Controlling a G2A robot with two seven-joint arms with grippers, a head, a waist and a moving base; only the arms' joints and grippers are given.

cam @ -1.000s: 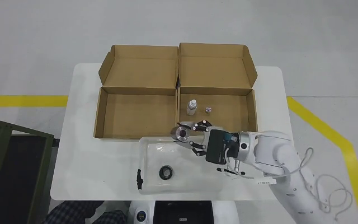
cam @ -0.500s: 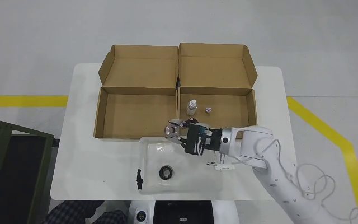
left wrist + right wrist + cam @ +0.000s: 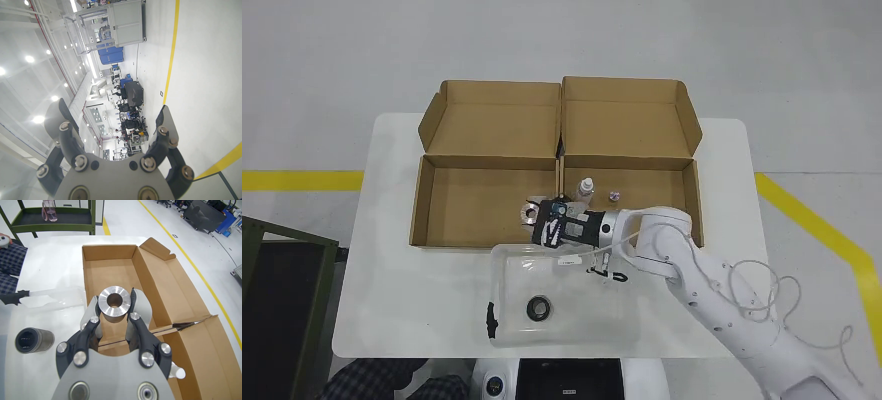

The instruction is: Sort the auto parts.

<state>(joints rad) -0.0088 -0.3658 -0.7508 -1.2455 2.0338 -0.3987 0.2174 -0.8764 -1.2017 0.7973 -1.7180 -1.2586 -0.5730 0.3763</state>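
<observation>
Two grippers to log. The R gripper [image 3: 114, 299] is clamped on a metal ring [image 3: 114, 304]. Its fingers [image 3: 140, 308] press the ring's outer wall from opposite sides, and the bore faces back toward the wrist cam. The ring sits right at the fingertips, over the floor of the L box [image 3: 482, 205], in the corner nearest the gripper, close to the wall shared w/ the R box [image 3: 647, 200]. The ring doesn't touch the cardboard but hangs well above it. The gripper body lies across the wall shared by the two boxes, w/ the arm trailing back over the clear tray [image 3: 507, 262]. The tray is behind and below the wrist, on the robot's side of both boxes. A grey sleeve [image 3: 538, 308] w/ a dark bore stands upright in the tray, off to one side behind the fingers and apart from them. The small bottle [image 3: 585, 189] is in the R box just beside the gripper's wrist end. A small part [image 3: 613, 195] lies a bit further along past the bottle, same box. Both boxes have lids folded open, away from the gripper. Boxes and tray sit on the white table [image 3: 392, 250]. The L gripper [image 3: 113, 105] has its fingers spread wide and points out across the hall floor.
</observation>
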